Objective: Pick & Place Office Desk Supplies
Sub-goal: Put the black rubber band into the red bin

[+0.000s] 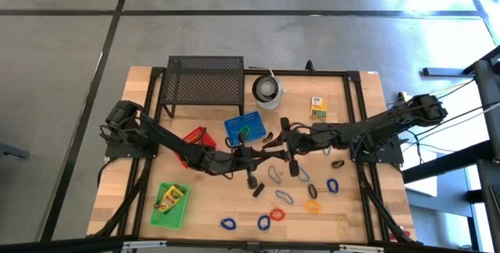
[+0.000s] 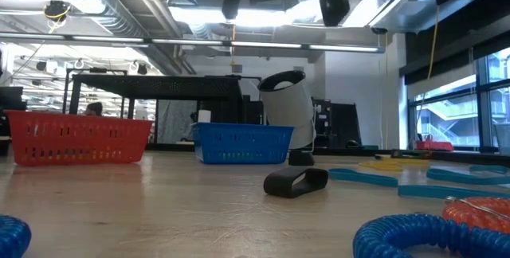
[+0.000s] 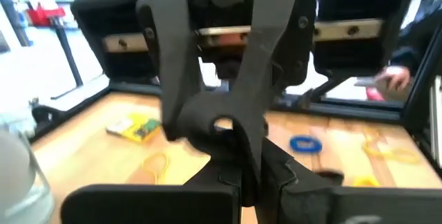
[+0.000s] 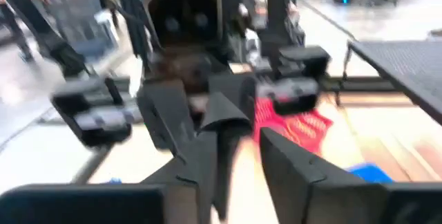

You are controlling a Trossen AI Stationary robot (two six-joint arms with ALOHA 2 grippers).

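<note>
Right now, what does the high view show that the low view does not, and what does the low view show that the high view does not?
Only the high view shows both arms meeting mid-table, the left gripper facing the right gripper, plus the green basket, the black mesh stand and a yellow-and-green box.

Only the low view shows the room behind the table, with ceiling pipes and windows.

Both show the red basket, the blue basket, the white cup, a black loop and blue loops.

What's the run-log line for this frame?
stage: hands meet at centre | left hand: tip to tip with right hand, beside blue basket | grip: unclear | loops: loose on table
</note>
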